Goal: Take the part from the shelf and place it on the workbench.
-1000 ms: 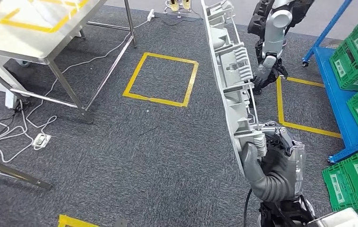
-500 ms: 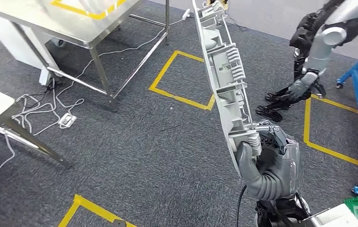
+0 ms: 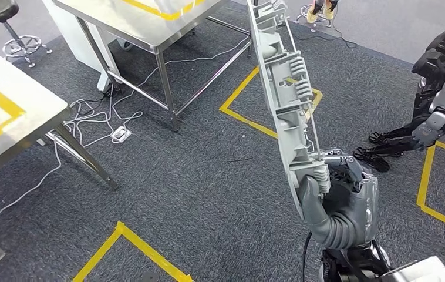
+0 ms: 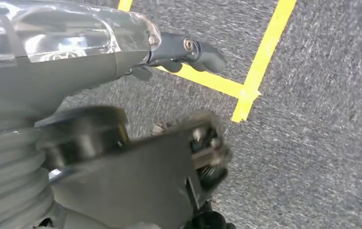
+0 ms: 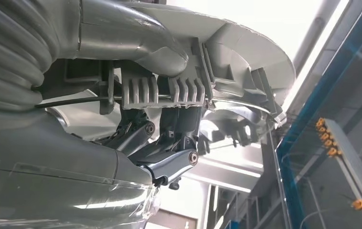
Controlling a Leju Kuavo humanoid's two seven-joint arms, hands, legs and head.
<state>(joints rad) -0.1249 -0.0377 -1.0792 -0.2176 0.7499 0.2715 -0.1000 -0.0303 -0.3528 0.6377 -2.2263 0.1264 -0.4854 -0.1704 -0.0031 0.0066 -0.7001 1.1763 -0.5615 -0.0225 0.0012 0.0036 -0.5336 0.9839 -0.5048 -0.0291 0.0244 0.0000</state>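
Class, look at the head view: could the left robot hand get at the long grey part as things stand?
Probably yes. The grey part stands upright in front of the robot, gripped low down by the right robot hand; its upper length has nothing around it. The left robot hand hangs over the floor holding nothing.

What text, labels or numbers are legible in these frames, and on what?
None can be read.
The grey part held by the right hand: moulded ribs, no lettering that can be made out.
Steel tables: yellow tape outlines, no writing.
Carpet: yellow tape squares, no words or numbers.
Left hand: no markings readable; the picture is blurred.
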